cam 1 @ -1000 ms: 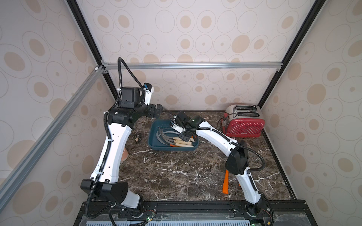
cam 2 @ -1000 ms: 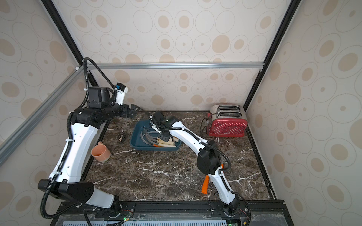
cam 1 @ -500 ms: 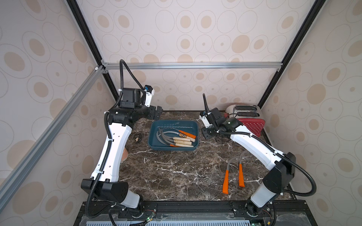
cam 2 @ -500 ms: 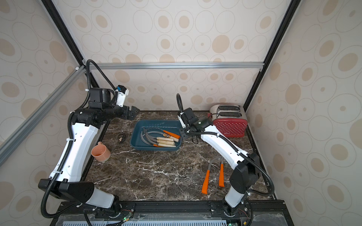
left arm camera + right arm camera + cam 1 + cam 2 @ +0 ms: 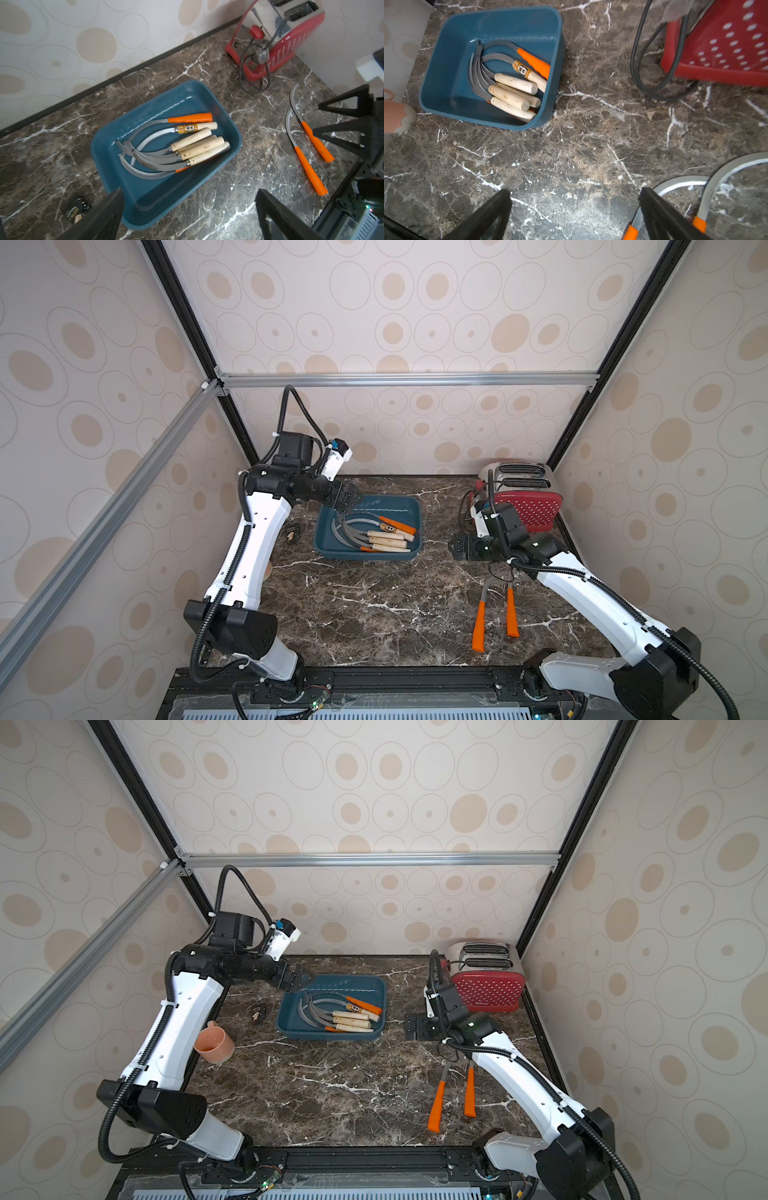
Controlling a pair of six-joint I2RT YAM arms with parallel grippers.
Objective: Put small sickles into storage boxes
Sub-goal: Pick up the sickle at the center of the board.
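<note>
Tray (image 5: pixel 409 506): holds most sickles (image 5: pixel 386 537).
Orange pair (image 5: pixel 480 624): on the table (image 5: pixel 374 614), just beside each other, by the right arm.
Right gripper (image 5: pixel 575 192): jaws spread, empty.
Left gripper (image 5: pixel 189 191): spread, empty, over the tray.
Risk: snagging both sickles at once, or slipping off a thin blade.

Beige oval-patterned walls (image 5: pixel 415 302), dark white-veined marble tabletop (image 5: pixel 374 614), aluminium rail (image 5: pixel 407 379) across the back.

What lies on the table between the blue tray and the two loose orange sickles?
Only bare marble table, seen in the right wrist view.
</note>
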